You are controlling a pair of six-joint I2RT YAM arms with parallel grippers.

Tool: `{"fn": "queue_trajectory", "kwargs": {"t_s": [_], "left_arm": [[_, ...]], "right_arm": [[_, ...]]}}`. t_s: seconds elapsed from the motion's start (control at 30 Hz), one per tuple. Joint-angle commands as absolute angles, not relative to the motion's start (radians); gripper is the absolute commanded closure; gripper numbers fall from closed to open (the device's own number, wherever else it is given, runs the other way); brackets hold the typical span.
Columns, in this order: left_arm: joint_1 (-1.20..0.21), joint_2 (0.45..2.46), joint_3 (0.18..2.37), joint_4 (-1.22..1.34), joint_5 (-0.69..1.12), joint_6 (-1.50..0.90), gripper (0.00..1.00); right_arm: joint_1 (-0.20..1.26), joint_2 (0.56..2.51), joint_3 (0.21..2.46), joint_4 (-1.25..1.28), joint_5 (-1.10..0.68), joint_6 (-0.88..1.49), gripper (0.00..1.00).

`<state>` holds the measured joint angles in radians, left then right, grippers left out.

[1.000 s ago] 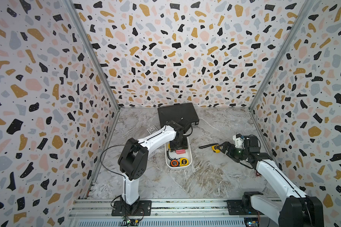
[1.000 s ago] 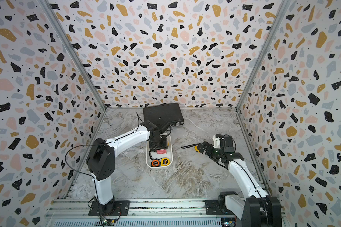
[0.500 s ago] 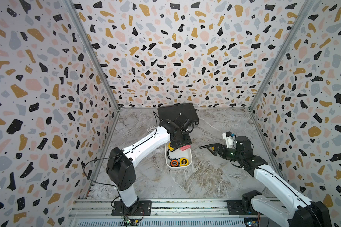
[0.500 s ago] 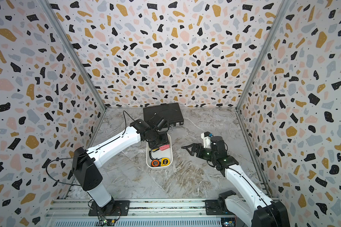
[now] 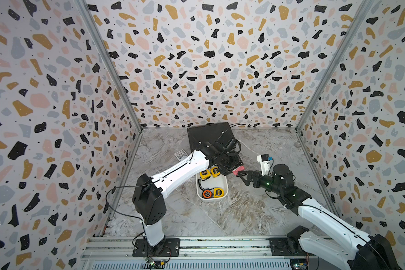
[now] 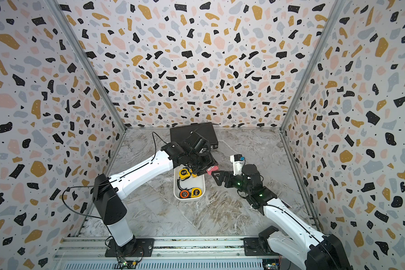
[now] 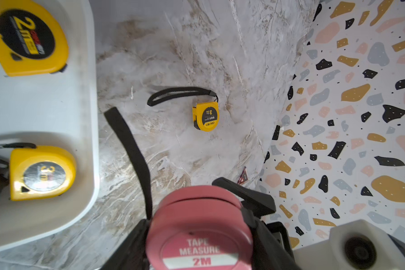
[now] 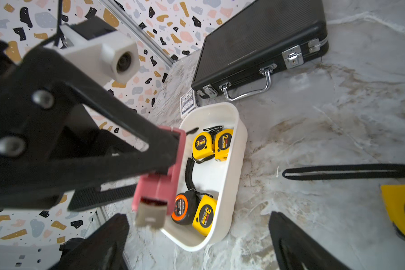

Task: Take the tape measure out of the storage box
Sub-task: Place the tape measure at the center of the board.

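My left gripper (image 7: 197, 210) is shut on a pink tape measure (image 7: 199, 229) marked 2M, held in the air just past the far right corner of the white storage box (image 5: 223, 197). In both top views the pink tape measure (image 6: 212, 170) hangs between the two arms. My right gripper (image 5: 243, 176) stands open right next to it, with nothing between its fingers (image 8: 290, 240). In the right wrist view the pink tape measure (image 8: 159, 187) sits in the left gripper's black fingers (image 8: 103, 140). Several yellow tape measures (image 8: 202, 145) and an orange-and-black one (image 8: 183, 205) lie in the storage box (image 8: 241, 140).
A black briefcase (image 8: 255, 42) lies behind the box at the back wall. A card deck (image 8: 187, 104) lies beside it. One yellow tape measure (image 7: 206, 115) with a black strap (image 7: 178, 93) lies on the marble table right of the box.
My left arm has lifted the pink tape measure out of the box and carried it to the right. My right arm has swung left from the yellow tape measure toward it.
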<state>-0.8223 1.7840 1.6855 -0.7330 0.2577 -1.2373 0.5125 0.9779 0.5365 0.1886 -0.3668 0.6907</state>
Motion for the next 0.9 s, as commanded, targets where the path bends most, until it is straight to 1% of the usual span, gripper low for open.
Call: {"fn": "queue_trajectory", "kwargs": {"t_s": [0.0, 0.07, 0.13, 0.2, 0.37, 0.47, 0.57, 0.63, 0.67, 0.73, 0.77, 0.8, 0.83, 0.87], "left_arm": [[-0.834, 1.776, 1.673, -0.665, 0.306, -1.280, 1.00], [-0.840, 1.772, 1.664, -0.651, 0.321, -1.293, 1.00], [-0.845, 1.768, 1.654, -0.638, 0.336, -1.304, 1.00], [-0.849, 1.767, 1.650, -0.637, 0.343, -1.310, 1.00], [-0.851, 1.760, 1.633, -0.636, 0.351, -1.310, 1.00], [-0.850, 1.756, 1.620, -0.629, 0.351, -1.311, 1.00], [-0.851, 1.759, 1.615, -0.623, 0.353, -1.308, 1.00], [-0.851, 1.762, 1.616, -0.624, 0.346, -1.295, 1.00], [-0.851, 1.764, 1.621, -0.634, 0.339, -1.281, 0.85], [-0.848, 1.766, 1.633, -0.673, 0.315, -1.238, 0.50], [-0.845, 1.765, 1.639, -0.701, 0.293, -1.213, 0.35], [-0.839, 1.759, 1.641, -0.732, 0.273, -1.185, 0.22], [-0.832, 1.752, 1.640, -0.762, 0.248, -1.157, 0.11], [-0.825, 1.744, 1.636, -0.791, 0.225, -1.132, 0.04]], "right_arm": [[0.522, 0.988, 0.534, 0.266, -0.329, 0.678, 0.02], [0.524, 0.997, 0.532, 0.279, -0.324, 0.680, 0.06], [0.523, 1.003, 0.526, 0.296, -0.320, 0.684, 0.14], [0.525, 1.006, 0.522, 0.315, -0.318, 0.690, 0.24], [0.525, 1.015, 0.522, 0.339, -0.319, 0.704, 0.57], [0.527, 1.019, 0.524, 0.337, -0.323, 0.709, 0.73], [0.528, 1.020, 0.520, 0.336, -0.324, 0.716, 0.85], [0.527, 1.023, 0.520, 0.329, -0.322, 0.721, 0.90], [0.527, 1.024, 0.518, 0.327, -0.321, 0.722, 0.92], [0.527, 1.036, 0.517, 0.325, -0.319, 0.732, 0.93], [0.526, 1.044, 0.516, 0.322, -0.323, 0.734, 0.94], [0.528, 1.056, 0.515, 0.326, -0.331, 0.741, 0.95], [0.526, 1.070, 0.511, 0.332, -0.338, 0.750, 0.95], [0.526, 1.086, 0.509, 0.336, -0.346, 0.761, 0.95]]}}
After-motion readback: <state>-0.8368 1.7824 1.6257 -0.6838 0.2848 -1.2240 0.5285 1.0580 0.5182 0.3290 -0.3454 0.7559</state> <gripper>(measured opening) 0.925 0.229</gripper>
